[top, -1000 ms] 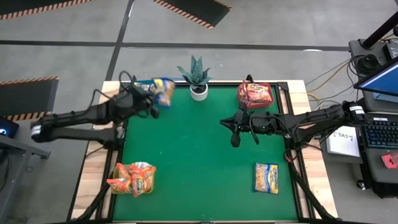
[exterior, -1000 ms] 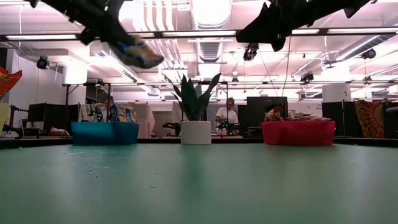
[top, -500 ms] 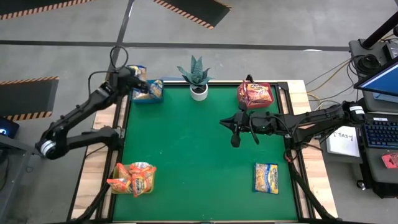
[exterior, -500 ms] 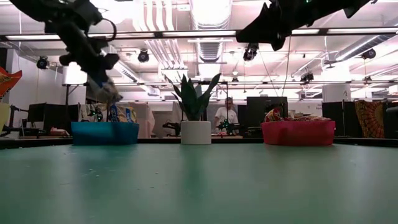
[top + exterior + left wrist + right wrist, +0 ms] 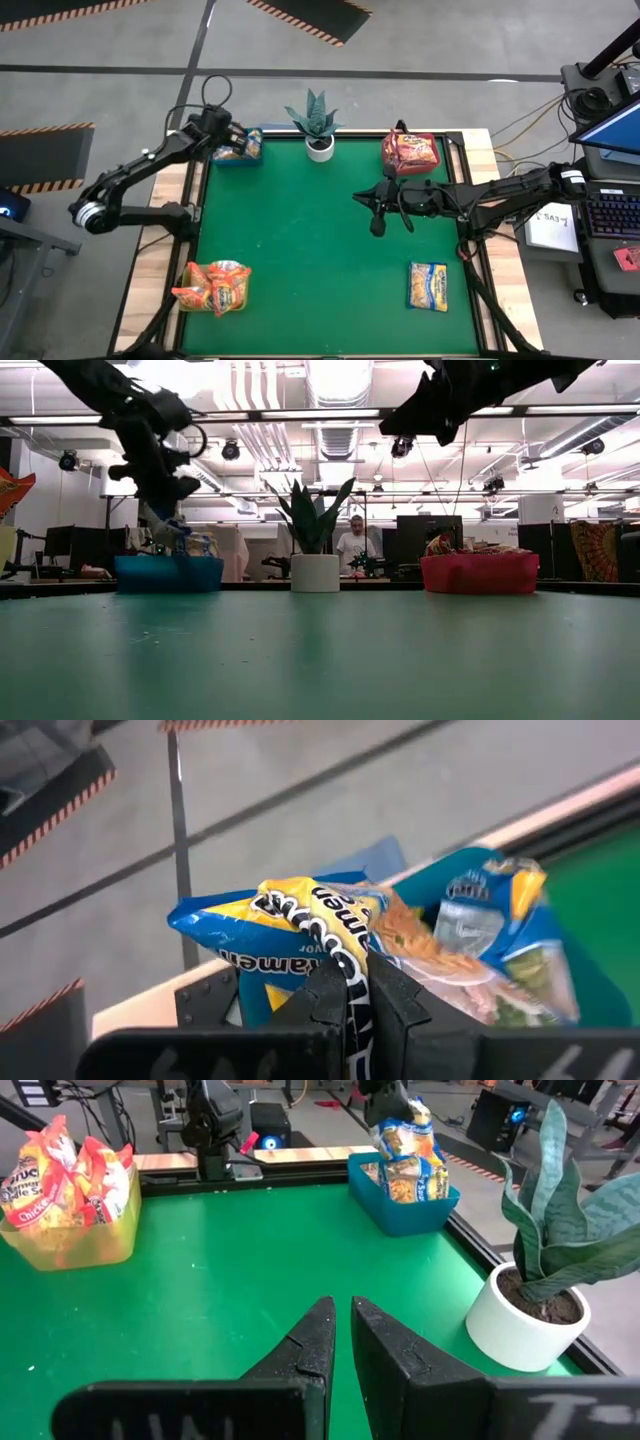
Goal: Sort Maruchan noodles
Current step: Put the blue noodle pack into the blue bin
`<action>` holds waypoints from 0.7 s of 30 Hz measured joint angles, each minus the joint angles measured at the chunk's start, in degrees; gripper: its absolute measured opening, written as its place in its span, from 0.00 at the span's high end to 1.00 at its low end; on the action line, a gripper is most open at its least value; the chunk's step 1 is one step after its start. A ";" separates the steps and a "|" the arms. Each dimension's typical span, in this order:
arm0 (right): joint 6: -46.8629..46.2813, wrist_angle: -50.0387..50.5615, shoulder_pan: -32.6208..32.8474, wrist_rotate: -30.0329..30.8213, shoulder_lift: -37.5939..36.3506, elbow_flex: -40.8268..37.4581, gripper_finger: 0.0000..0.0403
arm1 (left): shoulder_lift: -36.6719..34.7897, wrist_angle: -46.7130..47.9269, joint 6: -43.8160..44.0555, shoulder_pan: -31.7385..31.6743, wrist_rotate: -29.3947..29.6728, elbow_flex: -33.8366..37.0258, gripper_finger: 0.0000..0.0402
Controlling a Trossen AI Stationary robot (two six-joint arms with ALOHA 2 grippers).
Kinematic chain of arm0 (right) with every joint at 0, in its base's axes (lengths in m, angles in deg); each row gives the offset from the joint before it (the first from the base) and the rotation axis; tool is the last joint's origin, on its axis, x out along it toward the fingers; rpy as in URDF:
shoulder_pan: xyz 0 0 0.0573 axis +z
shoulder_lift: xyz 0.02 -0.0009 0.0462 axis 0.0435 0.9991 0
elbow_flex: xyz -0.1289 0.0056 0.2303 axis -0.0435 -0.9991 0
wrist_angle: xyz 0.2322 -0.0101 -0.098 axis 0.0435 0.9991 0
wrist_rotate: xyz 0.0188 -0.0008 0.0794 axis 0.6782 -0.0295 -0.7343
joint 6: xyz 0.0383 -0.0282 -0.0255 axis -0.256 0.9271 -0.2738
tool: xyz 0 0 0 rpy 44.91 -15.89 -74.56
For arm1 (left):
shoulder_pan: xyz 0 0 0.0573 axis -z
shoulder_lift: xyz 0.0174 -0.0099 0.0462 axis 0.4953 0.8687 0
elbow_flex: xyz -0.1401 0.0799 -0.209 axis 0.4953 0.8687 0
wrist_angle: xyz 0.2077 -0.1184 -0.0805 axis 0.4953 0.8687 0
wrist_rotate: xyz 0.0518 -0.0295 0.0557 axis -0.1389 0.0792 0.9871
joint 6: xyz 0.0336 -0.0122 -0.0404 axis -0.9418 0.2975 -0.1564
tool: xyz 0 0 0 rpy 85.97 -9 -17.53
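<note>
The left gripper (image 5: 355, 982) pinched a blue-edged noodle packet (image 5: 290, 925) over the blue bin (image 5: 240, 156); releasing came next. The right gripper (image 5: 342, 1325) waited mid-table, jaws nearly closed, empty.

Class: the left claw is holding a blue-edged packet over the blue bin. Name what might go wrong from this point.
1. The blue bin already holds packets piled above its rim; the packet pinched in the left claw may land on top and slide out.
2. One packet lies loose near the table's right edge; the right claw, hanging mid-table, could nudge it off.
</note>
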 joint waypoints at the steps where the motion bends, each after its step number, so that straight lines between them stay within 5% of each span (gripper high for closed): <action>1: 0.00 0.08 0.00 0.00 0.09 0.00 0.93 | 0.93 0.62 0.01 0.00 0.06 -0.43 1.00; 12: 0.00 0.02 0.00 -0.01 0.39 0.00 0.93 | 12.30 1.48 -0.09 0.04 2.62 -2.48 0.99; 21: -0.02 0.05 0.02 -0.02 0.39 0.00 0.93 | 15.53 1.94 -0.15 0.04 4.06 -4.45 0.85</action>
